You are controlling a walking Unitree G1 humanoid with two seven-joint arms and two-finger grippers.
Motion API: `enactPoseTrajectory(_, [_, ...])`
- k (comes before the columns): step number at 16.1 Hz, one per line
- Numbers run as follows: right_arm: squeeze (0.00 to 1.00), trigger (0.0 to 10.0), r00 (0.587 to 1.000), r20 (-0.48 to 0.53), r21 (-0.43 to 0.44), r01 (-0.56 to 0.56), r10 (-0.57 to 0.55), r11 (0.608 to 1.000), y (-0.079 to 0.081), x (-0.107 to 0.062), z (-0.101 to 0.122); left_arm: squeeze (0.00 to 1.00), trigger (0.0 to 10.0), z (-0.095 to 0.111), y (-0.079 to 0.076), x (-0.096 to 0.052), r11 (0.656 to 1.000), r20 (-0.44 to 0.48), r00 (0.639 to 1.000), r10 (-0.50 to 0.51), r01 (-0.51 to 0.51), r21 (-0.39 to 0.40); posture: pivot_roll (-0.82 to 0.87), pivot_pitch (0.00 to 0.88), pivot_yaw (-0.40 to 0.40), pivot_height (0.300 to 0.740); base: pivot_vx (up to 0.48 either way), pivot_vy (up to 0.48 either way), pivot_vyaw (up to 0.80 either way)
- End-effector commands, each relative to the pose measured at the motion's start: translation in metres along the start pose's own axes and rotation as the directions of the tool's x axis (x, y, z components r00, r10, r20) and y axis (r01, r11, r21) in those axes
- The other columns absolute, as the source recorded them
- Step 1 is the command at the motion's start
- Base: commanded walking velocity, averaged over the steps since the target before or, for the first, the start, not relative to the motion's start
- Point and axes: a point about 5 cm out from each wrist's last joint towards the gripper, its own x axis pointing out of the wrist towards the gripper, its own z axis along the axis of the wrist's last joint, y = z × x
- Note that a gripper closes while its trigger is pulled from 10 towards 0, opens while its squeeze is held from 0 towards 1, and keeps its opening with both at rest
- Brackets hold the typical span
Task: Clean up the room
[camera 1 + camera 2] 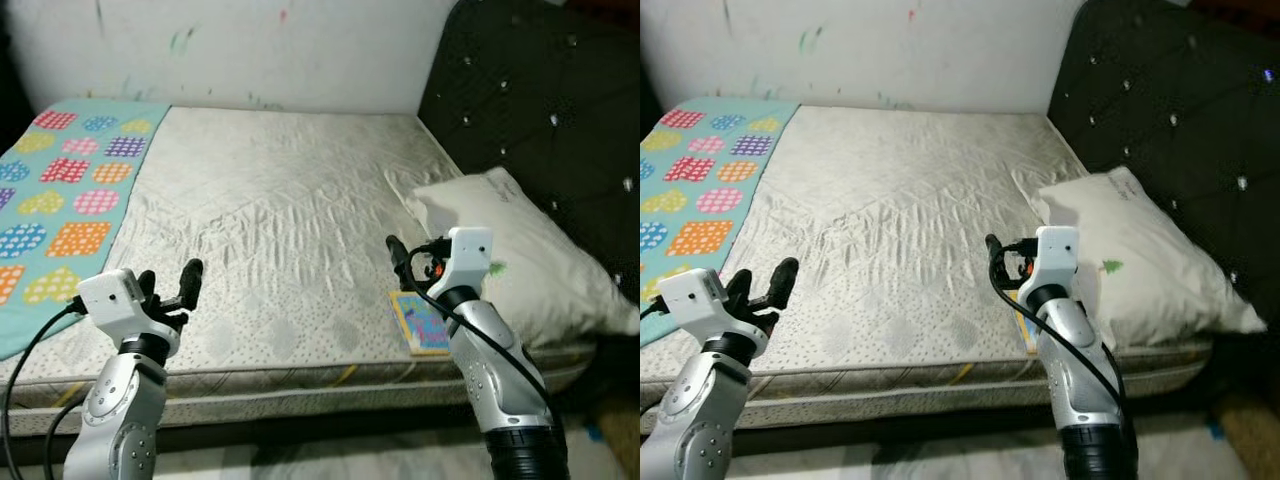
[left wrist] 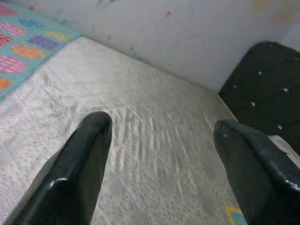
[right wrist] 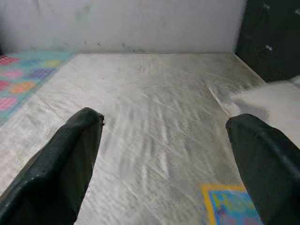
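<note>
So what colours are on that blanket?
The blanket is teal with bright patterned hearts, clearest in the left eye view.

This is a bedroom in a home. A bed with a quilted cream mattress [image 1: 290, 230] stands against a white wall [image 1: 250, 50] marked with scribbles, with a black tufted headboard [image 1: 540, 110] at one end. A white pillow [image 1: 520, 250] and a teal blanket with coloured heart patches [image 1: 60, 190] lie on it.

Head eyes look down over the mattress [image 1: 290, 220]; wrist cameras skim it low (both toward the wall [image 3: 140, 23]).
</note>
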Motion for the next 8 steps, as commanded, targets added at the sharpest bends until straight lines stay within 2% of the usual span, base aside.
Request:
enactPoseTrajectory(1, [0.00, 10.0, 1.000, 0.000, 0.015, -0.004, 0.004, 1.000, 0.0007, -0.0007, 0.0016, 0.00, 10.0, 0.0006, 0.0029, -0.0007, 1.000, -0.003, 1.000, 0.007, -0.007, 0.015, -0.02, 0.000, -0.040, 0.740, 0.000, 0.469, 0.00])
enactPoseTrajectory(3, [0.00, 10.0, 1.000, -0.002, 0.016, -0.006, 0.006, 1.000, 0.0011, -0.0012, 0.0008, 0.00, 10.0, 0.0006, 0.0030, -0.0003, 1.000, -0.003, 1.000, 0.007, -0.006, 0.016, -0.02, 0.000, -0.040, 0.740, 0.000, 0.469, 0.00])
enactPoseTrajectory(8, [0.00, 10.0, 0.999, 0.011, -0.009, -0.048, 0.048, 0.999, 0.0057, -0.0019, 0.0029, 0.00, 10.0, 0.0028, 0.0007, -0.0013, 1.000, 0.021, 1.000, -0.018, 0.017, 0.012, -0.02, 0.000, -0.043, 0.740, 0.000, 0.000, 0.00])
